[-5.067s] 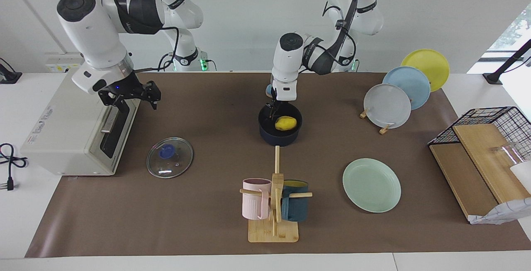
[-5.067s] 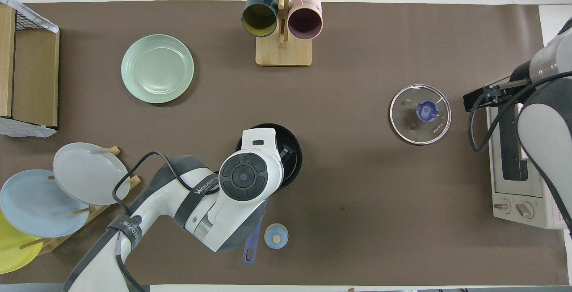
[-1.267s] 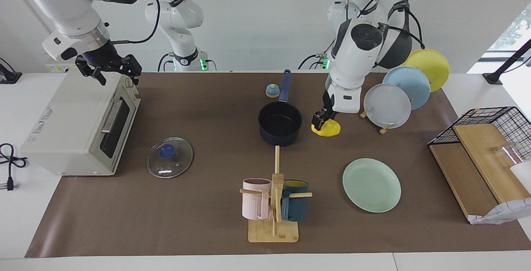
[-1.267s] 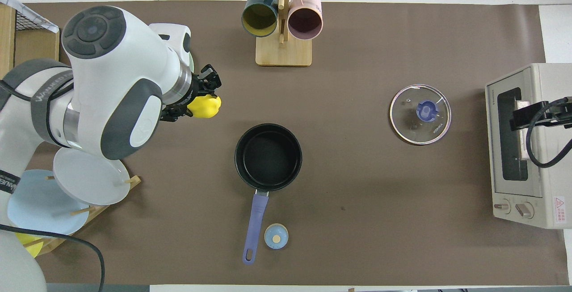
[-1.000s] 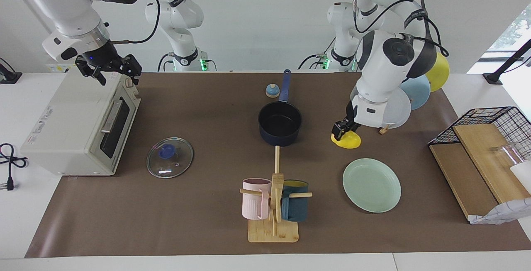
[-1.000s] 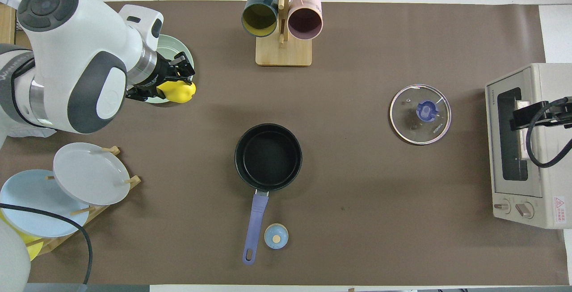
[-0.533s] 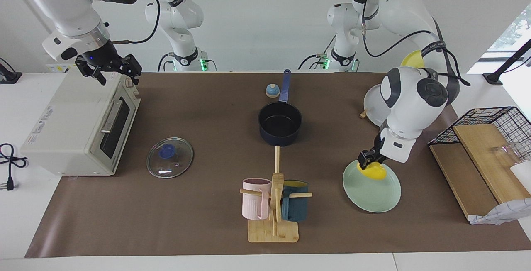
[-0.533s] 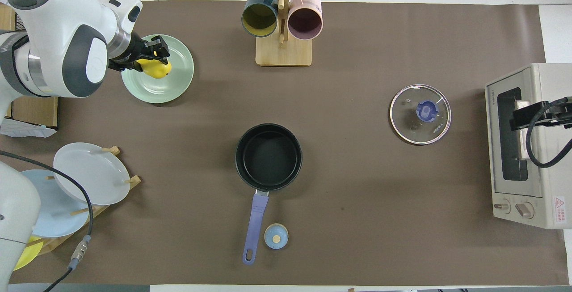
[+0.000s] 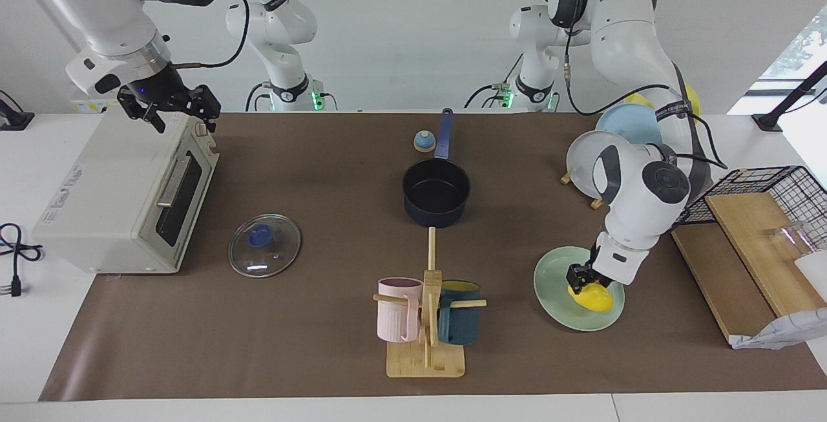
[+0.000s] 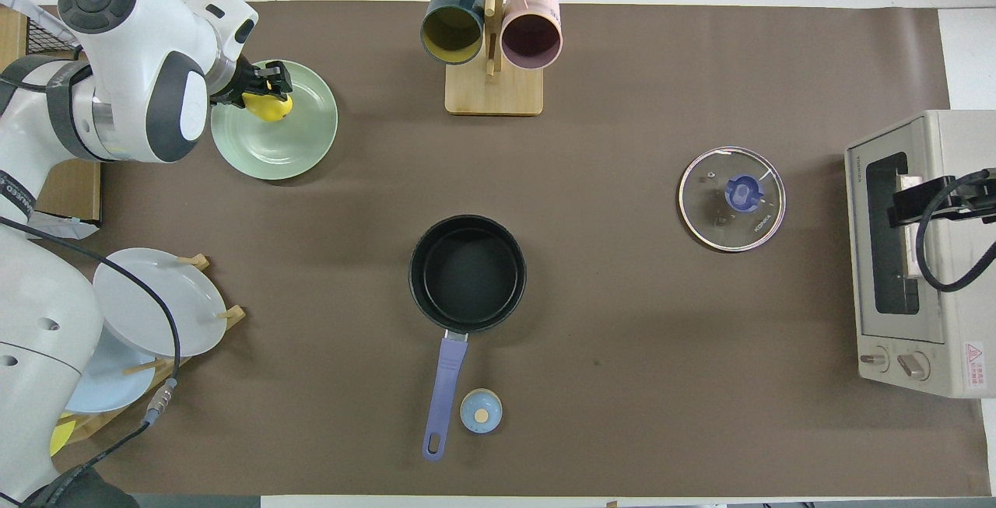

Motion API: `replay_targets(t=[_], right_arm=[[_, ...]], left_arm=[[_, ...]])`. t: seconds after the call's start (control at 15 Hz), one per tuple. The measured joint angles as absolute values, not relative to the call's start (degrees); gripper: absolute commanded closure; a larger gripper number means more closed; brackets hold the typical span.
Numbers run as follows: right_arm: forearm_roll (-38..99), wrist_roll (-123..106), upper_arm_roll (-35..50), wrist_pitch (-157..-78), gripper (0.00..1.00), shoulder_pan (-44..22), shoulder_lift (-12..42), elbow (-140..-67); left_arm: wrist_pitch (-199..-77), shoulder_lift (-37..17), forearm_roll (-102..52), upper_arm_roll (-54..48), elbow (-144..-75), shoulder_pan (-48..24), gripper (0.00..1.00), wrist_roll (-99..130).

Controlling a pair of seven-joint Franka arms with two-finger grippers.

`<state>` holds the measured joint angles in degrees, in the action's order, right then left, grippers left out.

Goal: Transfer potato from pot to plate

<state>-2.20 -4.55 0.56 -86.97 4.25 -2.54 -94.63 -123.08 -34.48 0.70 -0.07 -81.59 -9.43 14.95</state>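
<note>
Now the placing step is in hand. Reading the facing view from its left: the right claw (image 9: 169, 106) hangs wide open and empty over the top of the boxy white toaster oven (image 9: 123, 196), and that arm waits. On the brown desk mat nearer the middle lies the round glass lid with a blue knob (image 9: 264, 245). Then comes the dark navy round saucepan with a long blue handle (image 9: 436, 199), its black inside bare, so the lift-out is done. Toward the left arm's end of the desk sits the pale mint-green round plate with a raised rim (image 9: 555, 309). The left claw (image 9: 579, 277) is low over it, closed on the small glossy yellow lumpy potato (image 9: 594, 298), which looks to be resting on the plate's surface or just above it; I cannot tell which.

The next move, as I judge it, calls for the left claw to part its fingers and let the potato settle, then rise straight up clear of the rim. The potato is rounded and may roll, so a gentle release suits it.
</note>
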Motion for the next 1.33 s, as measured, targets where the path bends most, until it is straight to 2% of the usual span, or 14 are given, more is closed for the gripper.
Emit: replay_targets(t=[0.13,0.2,0.27,0.6,0.8,1.0,1.33], right_arm=[[-2.2,-4.6,0.6,-87.0,0.0,4.2,-2.5,-94.6],[-2.2,-4.6,0.6,-87.0,0.0,4.2,-2.5,-94.6],[-2.2,-4.6,0.6,-87.0,0.0,4.2,-2.5,-94.6],[-2.2,-4.6,0.6,-87.0,0.0,4.2,-2.5,-94.6],[-2.2,-4.6,0.6,-87.0,0.0,4.2,-2.5,-94.6],[-2.2,-4.6,0.6,-87.0,0.0,4.2,-2.5,-94.6],[-2.2,-4.6,0.6,-87.0,0.0,4.2,-2.5,-94.6]], left_arm=[[-124.0,-34.7,0.7,-0.2,-82.2,-9.4,0.32,14.6],[-124.0,-34.8,0.7,-0.2,-82.3,-9.4,0.14,14.5],[-124.0,-34.8,0.7,-0.3,-82.3,-9.4,0.02,14.5],[-123.2,-34.6,0.7,-0.3,-81.9,-9.4,0.0,14.4],[-118.7,-32.2,0.8,-0.1,-80.9,-8.7,0.0,13.3],[-112.7,-26.8,0.8,-0.2,-79.6,-8.0,0.0,12.8],[-101.9,-13.9,0.8,0.0,-79.2,-7.2,0.0,12.8]])
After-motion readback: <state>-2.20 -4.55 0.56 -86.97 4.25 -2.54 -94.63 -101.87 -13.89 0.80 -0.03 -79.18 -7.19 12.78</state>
